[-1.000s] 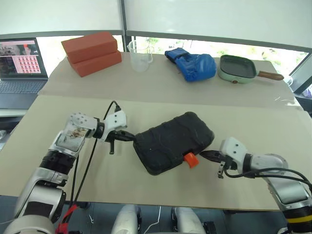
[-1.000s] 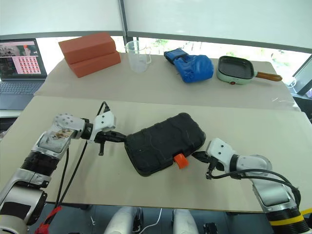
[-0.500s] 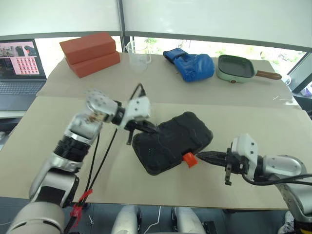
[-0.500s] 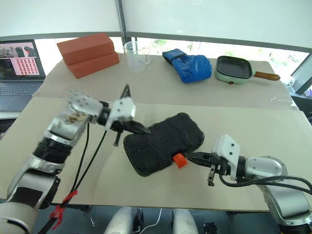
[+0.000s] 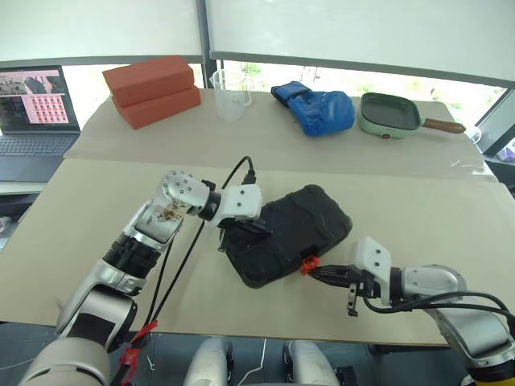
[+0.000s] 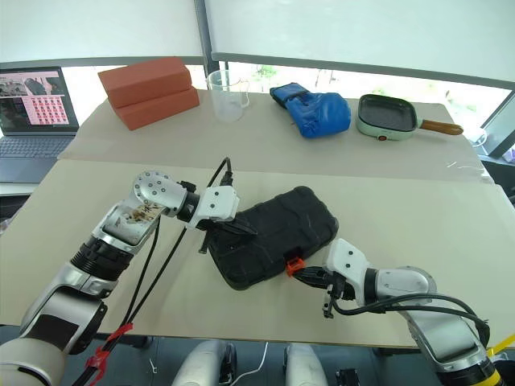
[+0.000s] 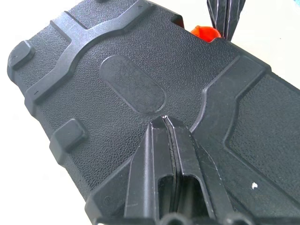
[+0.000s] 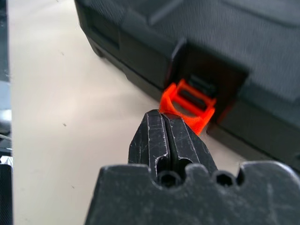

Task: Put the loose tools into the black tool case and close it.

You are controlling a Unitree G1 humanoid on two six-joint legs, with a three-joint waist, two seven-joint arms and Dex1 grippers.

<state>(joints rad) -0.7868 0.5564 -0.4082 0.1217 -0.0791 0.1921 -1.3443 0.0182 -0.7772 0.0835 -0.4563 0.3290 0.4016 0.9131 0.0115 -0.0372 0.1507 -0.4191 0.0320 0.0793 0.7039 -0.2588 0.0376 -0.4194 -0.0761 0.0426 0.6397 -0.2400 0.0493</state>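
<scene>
The black tool case (image 5: 310, 221) lies closed on the table, lid up and turned at an angle. Its small orange latch (image 5: 306, 264) hangs loose at the near edge. My left gripper (image 5: 261, 229) is shut, with its tips resting on the ribbed lid (image 7: 140, 61) near the case's left end. My right gripper (image 5: 315, 273) is shut, and its tips (image 8: 163, 117) touch the underside of the orange latch (image 8: 187, 103). The left wrist view shows the latch (image 7: 206, 33) at the far edge of the lid. The loose tools are out of view.
Along the back of the table stand two stacked red bricks (image 5: 153, 88), a clear measuring jug (image 5: 232, 92), a blue glove (image 5: 318, 108) and a green square pan (image 5: 394, 112). A laptop (image 5: 32, 108) sits at far left. A black cable loops off my left wrist.
My left gripper swung right, from beside the case's left end up onto its lid. My right gripper moved left, up against the orange latch.
</scene>
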